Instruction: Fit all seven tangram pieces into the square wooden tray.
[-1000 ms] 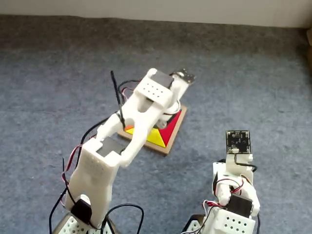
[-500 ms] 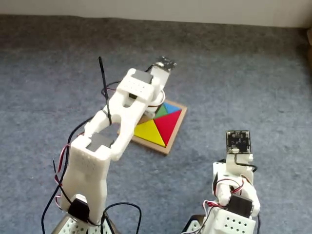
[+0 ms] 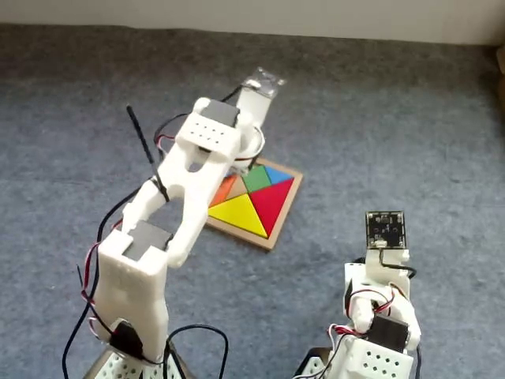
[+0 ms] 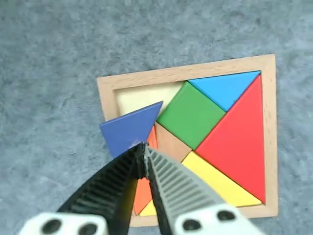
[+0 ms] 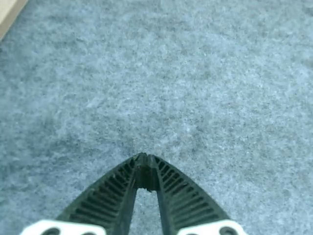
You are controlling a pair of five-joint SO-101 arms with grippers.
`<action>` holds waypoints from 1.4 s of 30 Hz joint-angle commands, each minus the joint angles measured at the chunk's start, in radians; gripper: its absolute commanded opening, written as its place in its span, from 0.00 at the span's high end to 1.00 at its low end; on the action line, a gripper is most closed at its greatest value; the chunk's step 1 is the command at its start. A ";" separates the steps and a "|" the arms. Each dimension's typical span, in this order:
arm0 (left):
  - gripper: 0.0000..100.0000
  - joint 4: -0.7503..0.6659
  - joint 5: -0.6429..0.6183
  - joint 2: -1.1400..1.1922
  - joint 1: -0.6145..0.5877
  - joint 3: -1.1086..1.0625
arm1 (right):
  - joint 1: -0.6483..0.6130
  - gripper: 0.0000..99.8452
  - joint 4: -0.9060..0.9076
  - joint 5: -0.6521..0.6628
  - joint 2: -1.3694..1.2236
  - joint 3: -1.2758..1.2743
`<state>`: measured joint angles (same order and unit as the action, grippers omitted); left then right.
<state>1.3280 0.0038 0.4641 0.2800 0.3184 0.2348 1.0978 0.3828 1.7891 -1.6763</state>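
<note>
Just below the left end effector (image 4: 143, 148), blue triangle (image 4: 129, 128) over the tray (image 4: 186, 73) rim.

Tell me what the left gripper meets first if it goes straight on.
The left gripper, shut on nothing, points down at the square wooden tray. Its fingertips would probably touch the dark blue triangular piece first; depth is unclear.
</note>
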 commanded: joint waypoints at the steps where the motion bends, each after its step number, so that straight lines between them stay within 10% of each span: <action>1: 0.99 0.012 -0.003 -0.031 -0.047 0.047 | 0.013 0.99 -0.002 0.000 0.024 -0.097; 20: 0.99 -0.173 0.087 0.147 -0.048 0.058 | 0.013 0.99 -0.002 0.000 0.024 -0.097; 42: 0.99 -0.071 0.083 0.028 -0.025 0.128 | 0.013 0.99 -0.002 0.000 0.024 -0.097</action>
<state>1.2068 0.0790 0.6007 0.2862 0.3798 0.2348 1.0978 0.3828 1.7891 -1.6763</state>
